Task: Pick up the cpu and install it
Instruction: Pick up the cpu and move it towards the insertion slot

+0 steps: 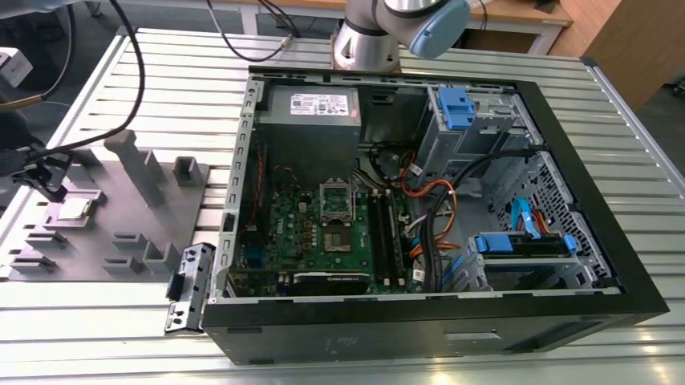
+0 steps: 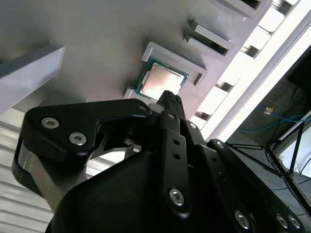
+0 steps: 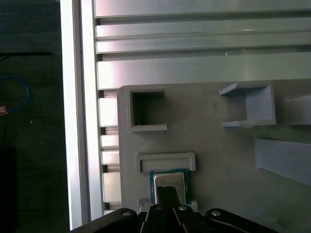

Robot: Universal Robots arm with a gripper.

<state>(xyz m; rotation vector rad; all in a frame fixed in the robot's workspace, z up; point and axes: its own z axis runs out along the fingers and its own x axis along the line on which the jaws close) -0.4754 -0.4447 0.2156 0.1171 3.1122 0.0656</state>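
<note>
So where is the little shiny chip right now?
The cpu sits in its slot on the grey holder plate, at the exterior view's left, outside the computer case, with the end effector close over it.

Both wrist views closely face the cpu (image 2: 163, 81) (image 3: 168, 179).

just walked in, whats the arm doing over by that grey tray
The arm's gripper is poised right over the cpu, which sits in its nest on the grey fixture tray at the exterior view's left. Whether it touches the chip is unclear. The open computer case lies beside the tray, its motherboard exposed.
</note>
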